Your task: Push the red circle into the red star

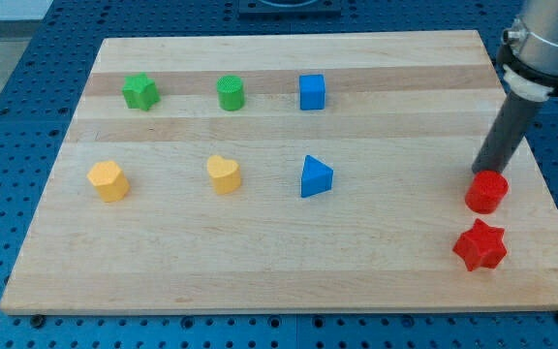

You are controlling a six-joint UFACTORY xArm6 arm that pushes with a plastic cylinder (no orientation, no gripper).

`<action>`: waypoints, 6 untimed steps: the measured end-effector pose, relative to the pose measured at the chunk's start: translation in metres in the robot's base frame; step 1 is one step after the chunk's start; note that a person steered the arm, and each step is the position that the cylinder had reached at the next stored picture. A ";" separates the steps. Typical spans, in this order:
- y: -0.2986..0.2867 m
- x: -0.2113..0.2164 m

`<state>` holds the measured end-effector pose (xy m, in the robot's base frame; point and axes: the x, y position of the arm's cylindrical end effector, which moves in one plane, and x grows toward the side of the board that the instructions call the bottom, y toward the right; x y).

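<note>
While my tip [480, 174] stood at the upper edge of the red circle [486, 192], touching it or just short of it, that circle sat near the counter's [376, 262] right edge, in the lower half. The red star [480, 245] lay just below the circle, toward the bottom right corner, with a narrow strip of bare wood between the two. The tool was only a straight dark rod slanting down from the top right corner, with no jaws, so it was neither opened nor closed, and it gripped nothing.

Along the counter's top edge sat a row of three: a green star-like block [140, 92] nearest the top left corner, a green cylinder [231, 93] to its right, and a blue cube [312, 92] near the middle. A second row ran across the counter's middle: a yellow block [108, 180] of unclear shape toward the left edge, a yellow heart [225, 174] beside it, and a blue triangle [316, 177] at the centre. All six stood well apart from my tip.
</note>
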<state>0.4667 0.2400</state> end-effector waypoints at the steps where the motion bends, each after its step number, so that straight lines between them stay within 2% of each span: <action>1: 0.019 0.002; 3: -0.005 0.031; 4: -0.002 0.033; 5: 0.008 0.015; 6: -0.003 0.012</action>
